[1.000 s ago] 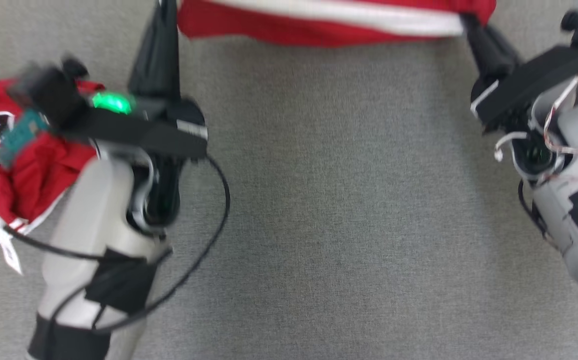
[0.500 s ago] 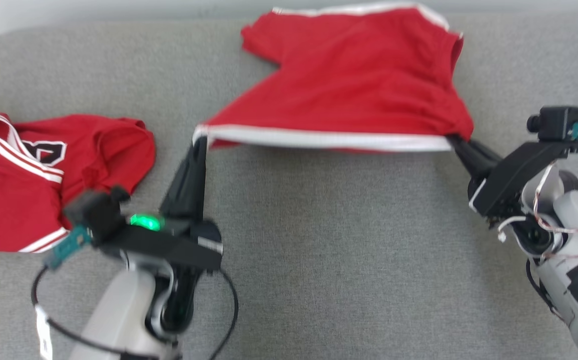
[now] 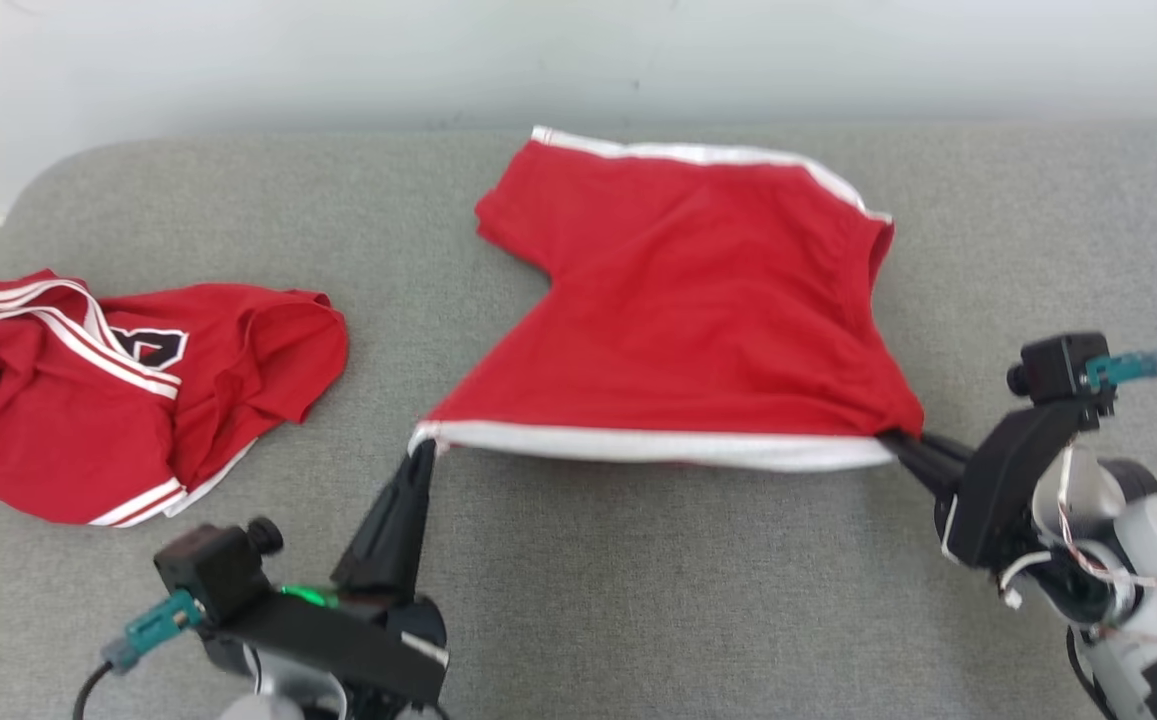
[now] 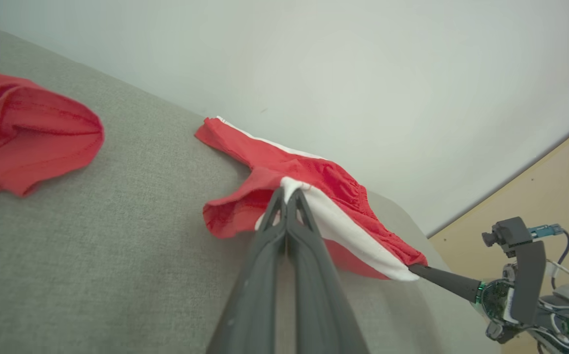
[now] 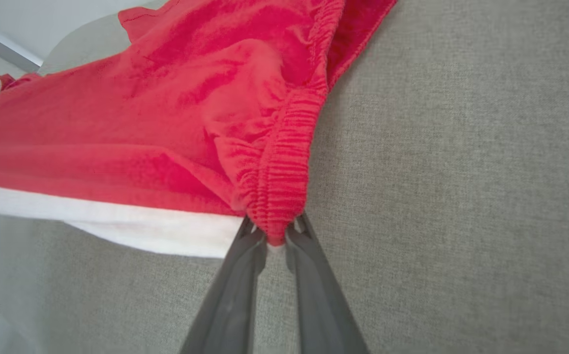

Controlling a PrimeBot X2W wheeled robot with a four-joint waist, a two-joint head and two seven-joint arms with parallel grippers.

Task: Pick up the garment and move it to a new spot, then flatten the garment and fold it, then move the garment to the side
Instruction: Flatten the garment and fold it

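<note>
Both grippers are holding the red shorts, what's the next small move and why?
Probably lower both together: the left gripper and right gripper hold the red shorts taut by the near edge, lifted off the grey surface; the far part lies flat.

The red cloth garment with a white band [image 3: 698,300] looks soft and matt; its gathered waistband [image 5: 284,187] is ribbed. The grey woven cover [image 3: 638,600] beneath is coarse and matt. The long dark fingers [image 4: 314,275] seem smooth, matt plastic.

Head cam tilted up; shorts [image 3: 698,300] hem pulled nearer.
</note>
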